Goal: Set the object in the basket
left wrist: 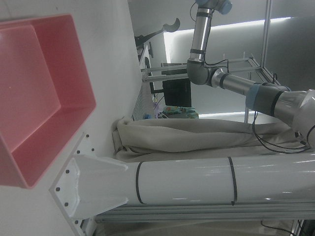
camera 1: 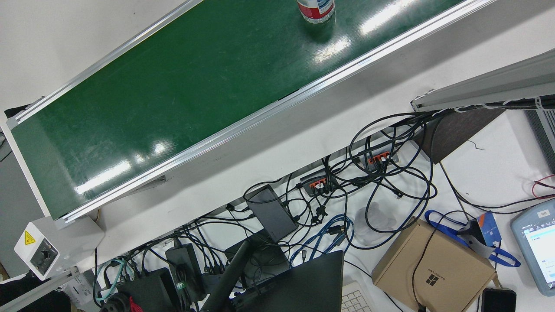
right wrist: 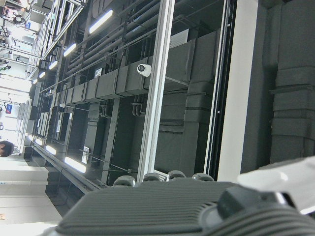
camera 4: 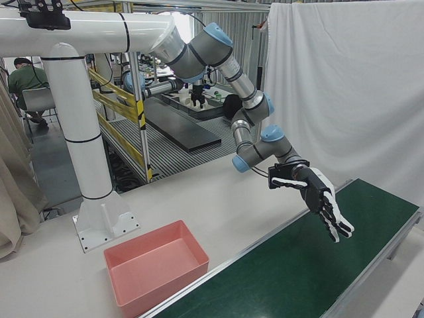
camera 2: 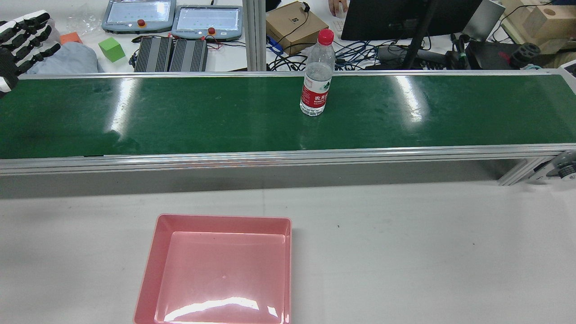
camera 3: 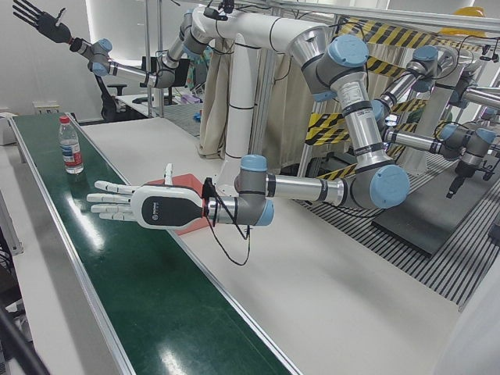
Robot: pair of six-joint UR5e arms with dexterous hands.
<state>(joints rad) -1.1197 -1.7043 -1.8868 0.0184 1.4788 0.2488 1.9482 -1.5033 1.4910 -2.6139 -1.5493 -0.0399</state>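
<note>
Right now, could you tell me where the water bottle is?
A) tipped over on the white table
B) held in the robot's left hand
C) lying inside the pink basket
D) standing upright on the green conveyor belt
D: the water bottle stands upright, red cap on top, on the green conveyor belt; the pink basket holds nothing, and no hand touches the bottle.

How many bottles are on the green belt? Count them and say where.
1. The bottle stands upright on the green belt, midway between its edges in the rear view, across from the pink basket. None seems hidden.
</note>
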